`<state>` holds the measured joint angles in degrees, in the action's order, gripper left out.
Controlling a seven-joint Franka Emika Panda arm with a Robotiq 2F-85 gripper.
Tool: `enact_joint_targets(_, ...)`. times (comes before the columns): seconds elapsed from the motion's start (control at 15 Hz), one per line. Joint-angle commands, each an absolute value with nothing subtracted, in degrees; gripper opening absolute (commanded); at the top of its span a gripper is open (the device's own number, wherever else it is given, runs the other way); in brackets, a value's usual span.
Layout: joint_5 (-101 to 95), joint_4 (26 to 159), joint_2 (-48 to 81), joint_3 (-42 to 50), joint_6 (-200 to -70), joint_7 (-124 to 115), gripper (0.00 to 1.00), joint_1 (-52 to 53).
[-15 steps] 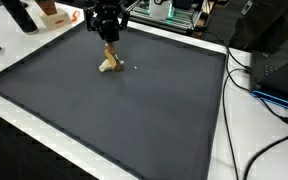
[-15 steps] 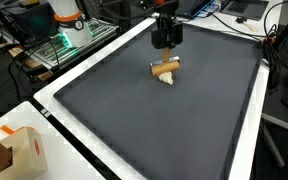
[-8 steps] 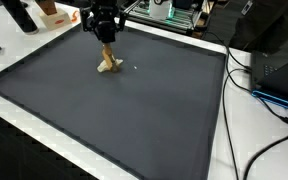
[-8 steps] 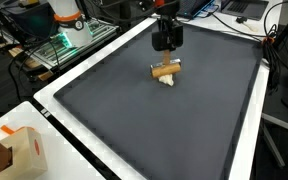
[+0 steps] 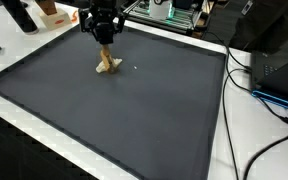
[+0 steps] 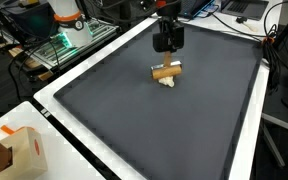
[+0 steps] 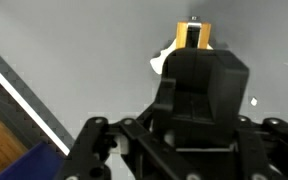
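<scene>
A small tan wooden piece [image 6: 165, 69] with a cream bit at its side reaches from my gripper down to the dark mat [image 6: 174, 125], toward the far end. In both exterior views my gripper [image 6: 165, 47] holds it by its upper end, fingers pointing down. Seen from the opposite side, the tan piece [image 5: 108, 64] reaches down from the gripper [image 5: 104, 42]. The wrist view is mostly filled by black gripper housing [image 7: 199, 100]; the tan piece [image 7: 192, 35] peeks out beyond it. The jaws hold the piece.
A white table border [image 6: 59, 100] frames the mat. A cardboard box [image 6: 16, 152] sits at one corner. Cables [image 5: 259, 120] and a black laptop [image 5: 279, 60] lie along one side; electronics and an orange item [image 5: 52, 14] crowd the far edge.
The gripper has drifted very slightly with the tan piece.
</scene>
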<state>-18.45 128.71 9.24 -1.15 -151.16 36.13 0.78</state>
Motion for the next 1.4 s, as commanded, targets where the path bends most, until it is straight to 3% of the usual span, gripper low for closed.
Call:
enact_joint_targets(0.0,-23.5,128.1,12.0,0.1,-153.2,32.5,0.23,0.5)
enact_joint_targets(1.33,-29.0,128.5,7.9,1.7,-152.6,24.8,0.23,0.4)
